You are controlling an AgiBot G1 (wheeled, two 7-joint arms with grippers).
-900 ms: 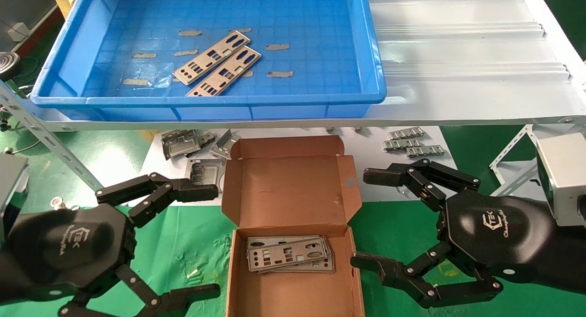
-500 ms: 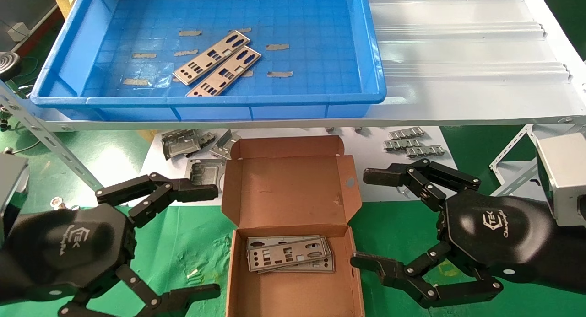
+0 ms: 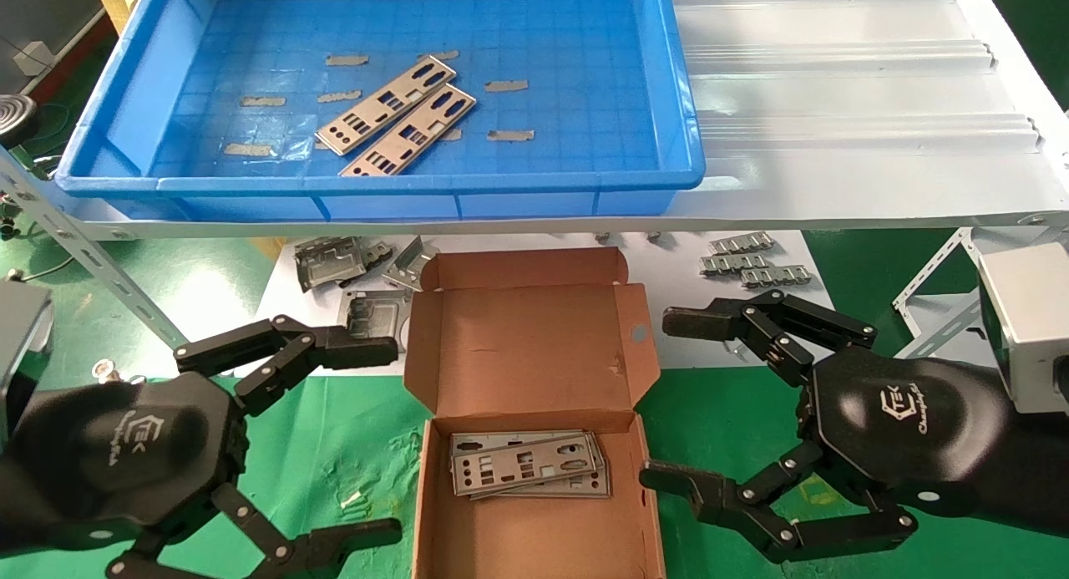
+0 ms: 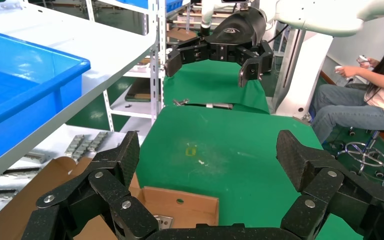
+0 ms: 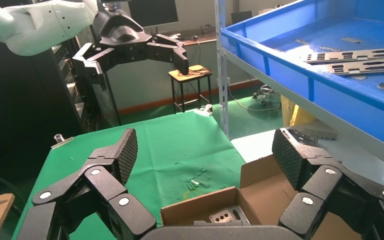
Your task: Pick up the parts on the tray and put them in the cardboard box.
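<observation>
Two silver-grey punched plates [image 3: 399,117] lie side by side on the floor of the blue tray [image 3: 384,182] on the white shelf; they also show in the right wrist view [image 5: 360,60]. The cardboard box [image 3: 534,545] stands open on the green table below, lid flap back, with a few plates [image 3: 526,464] stacked inside. My left gripper [image 3: 380,437] is open and empty to the left of the box. My right gripper [image 3: 664,399] is open and empty to the right of the box. In each wrist view a corner of the box shows between the fingers [image 4: 180,210] [image 5: 215,210].
A white ribbed panel [image 3: 835,86] lies right of the tray on the shelf. Bent grey brackets [image 3: 334,261] and small metal pieces [image 3: 752,261] lie on white paper behind the box. Tan tape strips [image 3: 509,134] dot the tray floor. Slotted shelf struts [image 3: 92,261] slope at both sides.
</observation>
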